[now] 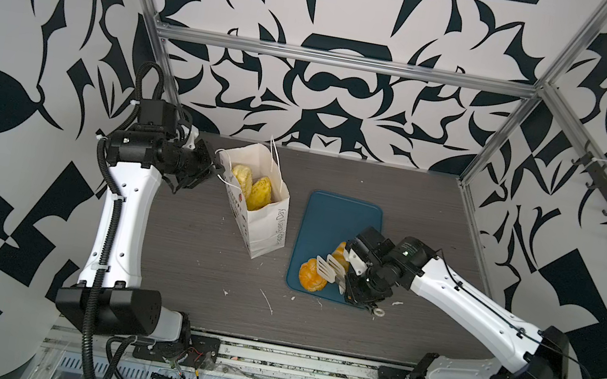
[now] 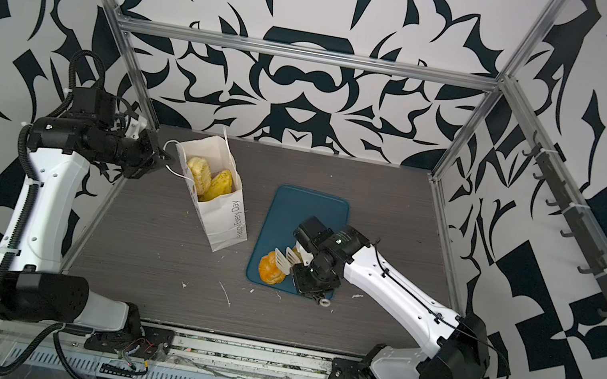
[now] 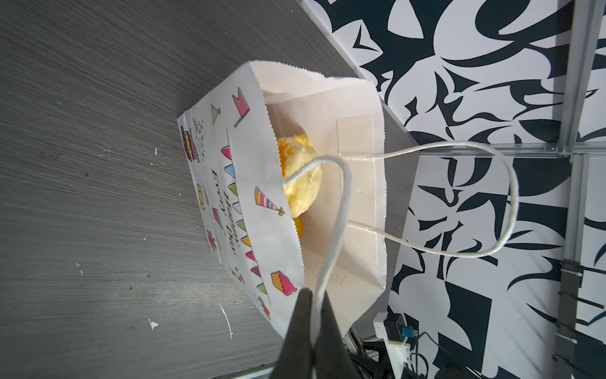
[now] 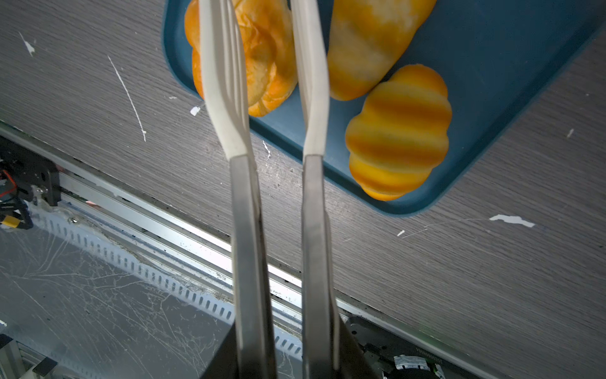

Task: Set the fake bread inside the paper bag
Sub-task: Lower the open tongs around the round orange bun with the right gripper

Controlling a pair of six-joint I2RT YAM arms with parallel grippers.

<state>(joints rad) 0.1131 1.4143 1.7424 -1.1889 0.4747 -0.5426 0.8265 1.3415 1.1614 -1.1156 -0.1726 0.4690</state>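
My right tool (image 1: 349, 281) is clamped on the 2 metal arms of the tongs (image 4: 313, 108), pressing them partway together. The 2 white blades stand apart w/ a clear gap and nothing is pinched btwn them.

Outward from the blades, the round bun (image 1: 312, 275) lies right at the tips, slightly to the bag side, in the near corner of the teal tray (image 1: 339, 214). In the right wrist view 1 blade crosses over the bun. The other runs along its edge, btwn it and the long loaf (image 4: 370, 42). I can't tell if either blade touches it. The next squeeze prob turns on this: both blades need to drop either side of the bun. It's roundish w/ no real long axis, so blade angle should matter little. The loaf lies roughly along the tongs' line, just beside the bun, so it could get nudged. A ribbed croissant (image 4: 398, 131) sits closer to my wrist, apart from the blades and hidden under my arm in both top views.

The bun is glossy orange w/ a crinkled, cut top. The loaf is paler yellow w/ whitish patches. The croissant is smooth, w/ orange and yellow bands.

Further out, the paper bag (image 1: 265, 226) stands on the tabletop (image 1: 197, 256) left of the tray, mouth open, w/ 2 yellow pieces (image 1: 260, 192) of fake bread inside. My left tool (image 1: 215, 173) is shut tight on 1 cord handle (image 3: 341, 203). The right arm is nearer the tray bread; the left is at the bag.
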